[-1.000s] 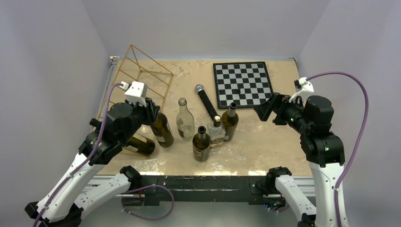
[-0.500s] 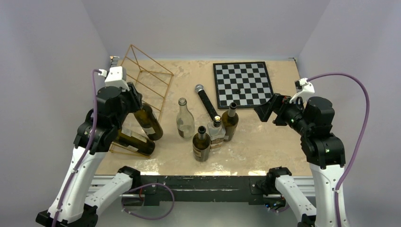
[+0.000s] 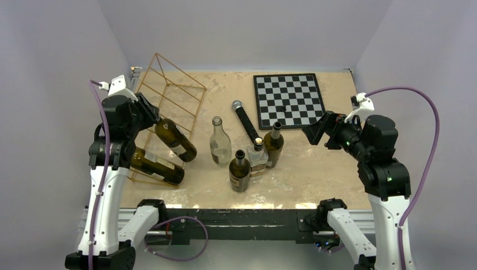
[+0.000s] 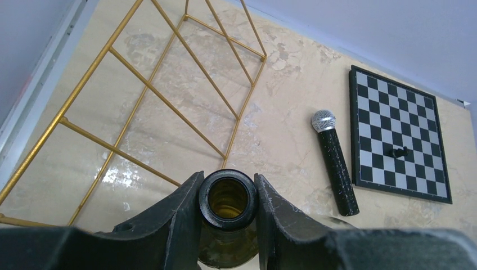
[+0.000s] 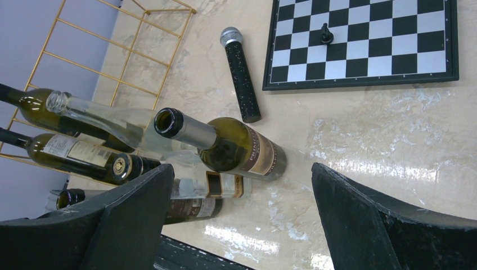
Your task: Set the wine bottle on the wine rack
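Nearest the arm bases, a second dark bottle (image 3: pixel 155 166) lies on its side across the near end of the wine rack (image 3: pixel 179 89), the gold wire frame stretching away along the table's (image 3: pixel 315 174) left side. Just beyond it, here's the wine bottle (image 3: pixel 175 140): dark glass, held slanted above that near end, long axis running from far-left to near-right, base low by the rack's right bar, neck raised to the far left. The left gripper (image 3: pixel 148 112) has its fingers (image 4: pixel 185 209) clamped on the neck, open mouth facing straight into the wrist camera. Whether the base touches a bar, I cannot tell. Mid-table, a clear bottle (image 3: pixel 220 142) stands upright beside three other upright bottles. Off to the right, the right gripper (image 3: pixel 316 130) hovers, fingers spread wide, holding nothing. Farther back lie a microphone (image 3: pixel 246 121) and a chessboard (image 3: pixel 288 100).
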Robot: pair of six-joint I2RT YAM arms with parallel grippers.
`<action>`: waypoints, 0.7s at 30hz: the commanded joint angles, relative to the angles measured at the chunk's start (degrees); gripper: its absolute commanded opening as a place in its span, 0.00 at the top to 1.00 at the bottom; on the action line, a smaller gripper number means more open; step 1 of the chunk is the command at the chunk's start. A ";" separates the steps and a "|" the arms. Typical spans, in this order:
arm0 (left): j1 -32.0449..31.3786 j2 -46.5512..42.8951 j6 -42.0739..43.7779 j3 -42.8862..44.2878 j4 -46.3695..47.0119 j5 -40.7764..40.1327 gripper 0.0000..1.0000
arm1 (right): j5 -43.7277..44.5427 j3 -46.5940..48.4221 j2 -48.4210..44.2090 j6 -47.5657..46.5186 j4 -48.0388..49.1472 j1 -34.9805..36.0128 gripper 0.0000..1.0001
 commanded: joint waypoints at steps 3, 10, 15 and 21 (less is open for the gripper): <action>4.68 0.72 -4.77 0.02 9.23 1.94 1.00 | 1.53 0.54 0.11 -0.24 0.81 -0.37 0.03; 8.78 1.44 -5.14 -1.69 9.89 3.48 1.00 | 2.32 0.47 0.34 -0.36 0.80 -0.33 0.02; 11.39 1.73 -6.35 -4.39 11.07 6.78 1.00 | 2.53 0.56 0.69 -0.36 0.79 -0.35 0.03; 13.70 1.18 -6.84 -8.28 12.50 7.18 1.00 | 2.50 0.58 0.89 -0.33 0.71 -0.38 0.02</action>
